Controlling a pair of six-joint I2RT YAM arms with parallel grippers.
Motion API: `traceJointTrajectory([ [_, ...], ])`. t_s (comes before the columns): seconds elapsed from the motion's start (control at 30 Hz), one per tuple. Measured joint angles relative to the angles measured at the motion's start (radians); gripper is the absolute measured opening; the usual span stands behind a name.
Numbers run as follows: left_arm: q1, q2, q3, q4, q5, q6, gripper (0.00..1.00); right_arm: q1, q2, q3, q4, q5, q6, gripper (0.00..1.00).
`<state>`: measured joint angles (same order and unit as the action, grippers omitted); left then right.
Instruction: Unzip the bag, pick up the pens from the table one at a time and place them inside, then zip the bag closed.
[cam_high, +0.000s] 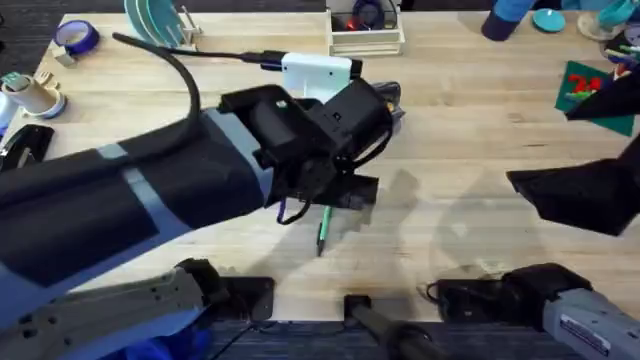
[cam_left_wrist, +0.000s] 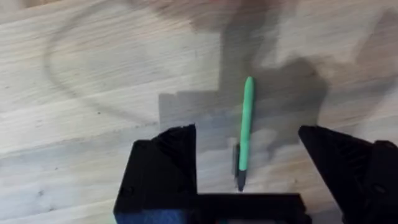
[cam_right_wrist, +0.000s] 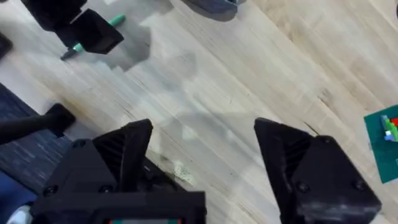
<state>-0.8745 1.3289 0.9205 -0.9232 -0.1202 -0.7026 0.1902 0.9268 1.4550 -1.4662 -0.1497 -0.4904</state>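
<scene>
Pen (cam_left_wrist: 245, 127) on table (cam_left_wrist: 93, 74), between spread left tool (cam_left_wrist: 249, 155) fingers.

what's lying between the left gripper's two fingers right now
The green pen lies on the table between the open left gripper fingers, untouched, in the left wrist view.

My left arm (cam_high: 150, 200) reaches from the lower left across the middle of the overhead view, large and dark under the camera, wrist bent downward. My left gripper (cam_left_wrist: 249, 162) points down with its black fingers (cam_left_wrist: 168, 168) spread wide apart, nothing between them gripped. My right arm (cam_high: 590, 190) enters from the right edge, raised. My right gripper (cam_right_wrist: 202, 162) also stands with both fingers (cam_right_wrist: 292, 155) parted wide, holding nothing, tilted toward the surface below.
</scene>
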Motion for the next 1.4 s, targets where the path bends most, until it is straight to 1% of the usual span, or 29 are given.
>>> traceJointTrajectory([
  [0.17, 0.000, 0.000, -0.064, 0.103, 0.013, -0.016, 0.993, 0.000, 0.000, 0.000, 0.000, 0.000, -0.004, 0.997],
  [0.33, 0.000, 0.000, -0.129, 0.149, 0.044, -0.024, 0.995, 0.000, 0.000, 0.000, 0.000, 0.000, -0.004, 0.997],
  [0.5, 0.000, 0.007, -0.132, 0.164, 0.049, -0.047, 0.995, 0.000, 0.000, 0.000, 0.000, 0.000, -0.004, 0.998],
  [0.63, 0.000, 0.070, -0.132, 0.165, 0.056, -0.076, 0.995, 0.000, 0.000, 0.000, 0.000, 0.000, -0.004, 0.998],
  [0.73, 0.000, 0.107, -0.121, 0.163, 0.049, -0.084, 0.995, 0.000, 0.000, 0.000, 0.000, 0.000, -0.004, 0.998],
  [0.93, 0.000, 0.122, -0.112, 0.157, 0.045, -0.092, 0.987, 0.000, 0.000, 0.000, 0.000, 0.000, -0.004, 0.998],
  [1.03, 0.000, 0.123, -0.112, 0.149, 0.037, -0.092, 0.885, 0.000, 0.000, 0.000, 0.000, 0.000, -0.004, 0.998],
  [1.1, 0.001, 0.123, -0.112, 0.147, 0.034, -0.092, 0.723, 0.000, 0.000, 0.000, 0.000, 0.000, -0.004, 0.998],
  [1.13, 0.001, 0.123, -0.112, 0.149, 0.036, -0.095, 0.593, 0.000, 0.000, 0.000, 0.000, 0.000, -0.004, 0.998],
  [1.2, 0.001, 0.123, -0.112, 0.153, 0.045, -0.095, 0.370, 0.000, 0.000, 0.000, 0.000, 0.000, -0.004, 0.998],
  [1.27, 0.001, 0.123, -0.112, 0.164, 0.064, -0.101, 0.115, 0.000, 0.000, 0.000, 0.000, 0.000, -0.004, 0.998],
  [1.3, 0.000, 0.124, -0.110, 0.168, 0.068, -0.100, 0.061, 0.000, 0.000, 0.000, 0.000, 0.000, -0.004, 0.998],
  [1.4, 0.002, 0.125, -0.109, 0.168, 0.073, -0.103, 0.044, 0.000, 0.000, 0.000, 0.000, 0.000, -0.004, 0.997],
])
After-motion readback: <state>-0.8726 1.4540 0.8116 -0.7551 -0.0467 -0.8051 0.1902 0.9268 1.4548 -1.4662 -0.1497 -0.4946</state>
